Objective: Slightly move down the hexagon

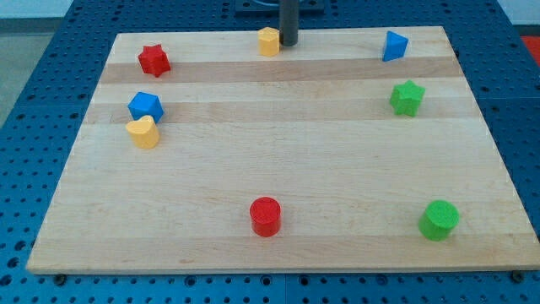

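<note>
The yellow hexagon (268, 40) sits at the top edge of the wooden board (278, 152), a little left of centre. My tip (288, 44) is the lower end of the dark rod that comes down from the view's top. It stands just to the right of the hexagon, very close to it or touching it; I cannot tell which.
A red star (153, 60) lies at the top left. A blue cube (145, 106) and a yellow heart (143, 133) sit together at the left. A blue triangle (394, 46) and a green star (407, 98) are at the right. A red cylinder (265, 216) and a green cylinder (439, 219) stand near the bottom.
</note>
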